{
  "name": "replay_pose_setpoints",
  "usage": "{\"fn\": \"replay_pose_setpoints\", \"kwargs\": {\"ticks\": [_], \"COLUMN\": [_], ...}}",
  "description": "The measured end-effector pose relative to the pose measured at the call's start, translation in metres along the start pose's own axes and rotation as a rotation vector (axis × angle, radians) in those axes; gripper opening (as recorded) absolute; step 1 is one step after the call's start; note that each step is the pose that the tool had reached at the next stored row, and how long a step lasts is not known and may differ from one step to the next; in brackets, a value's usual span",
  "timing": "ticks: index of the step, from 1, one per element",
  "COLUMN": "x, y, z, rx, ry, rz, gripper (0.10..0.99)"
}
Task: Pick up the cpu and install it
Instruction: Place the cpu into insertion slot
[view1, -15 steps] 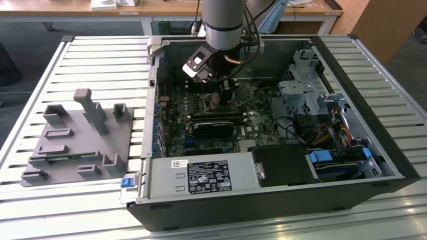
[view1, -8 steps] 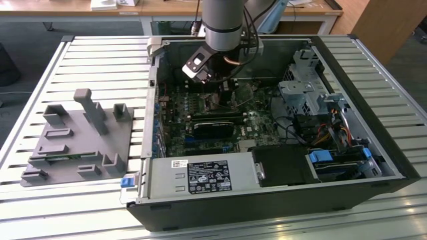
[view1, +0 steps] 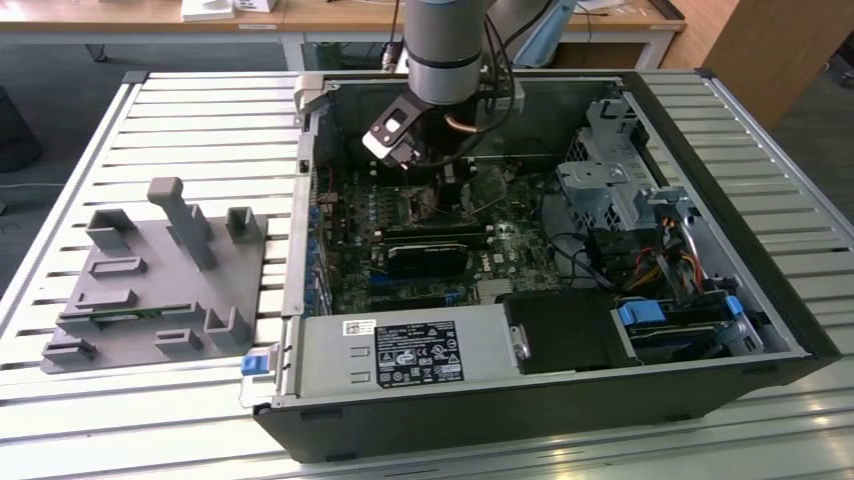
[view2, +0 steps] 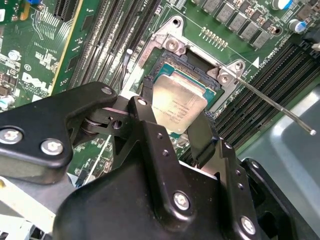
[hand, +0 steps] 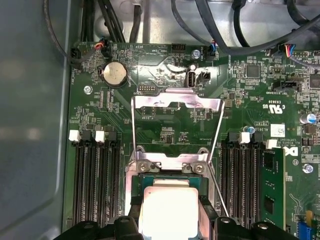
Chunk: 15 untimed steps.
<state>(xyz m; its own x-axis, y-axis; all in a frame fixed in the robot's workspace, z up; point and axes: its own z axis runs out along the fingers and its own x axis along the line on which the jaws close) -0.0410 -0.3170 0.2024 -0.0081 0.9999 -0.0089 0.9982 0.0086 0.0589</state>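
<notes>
The cpu (view2: 182, 100), a flat square chip with a shiny silver top, sits between the two black fingers (view2: 150, 120) of my gripper (view2: 172, 112), which is shut on it. It is right over the open socket (view2: 172, 47) on the green motherboard, tilted slightly, and I cannot tell whether it touches the socket. In the first wrist view the cpu (hand: 170, 202) is flanked by the fingers of my gripper (hand: 170, 215). The socket's metal load plate (hand: 177, 107) is folded back and the thin lever (view2: 280, 107) stands out to the side. In the exterior view my gripper (view1: 438, 182) reaches down inside the computer case.
Memory slots (hand: 95, 185) flank the socket, with a green memory stick (hand: 272, 185) in one. A black expansion card (view1: 427, 255), power supply (view1: 400, 350), drive cage (view1: 614, 180) and cables crowd the case. A grey fixture tray (view1: 147, 290) lies at the exterior view's left.
</notes>
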Motion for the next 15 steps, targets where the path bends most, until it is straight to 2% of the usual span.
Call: {"fn": "replay_pose_setpoints", "kwargs": {"ticks": [6,15], "x": [0.0000,0.0001], "y": [-0.0009,-0.0023], "z": [0.0036,0.0062], "rx": [0.000,0.000], "ry": [0.0011,0.0012], "rz": [-0.020,-0.021], "gripper": [0.525,0.525]}}
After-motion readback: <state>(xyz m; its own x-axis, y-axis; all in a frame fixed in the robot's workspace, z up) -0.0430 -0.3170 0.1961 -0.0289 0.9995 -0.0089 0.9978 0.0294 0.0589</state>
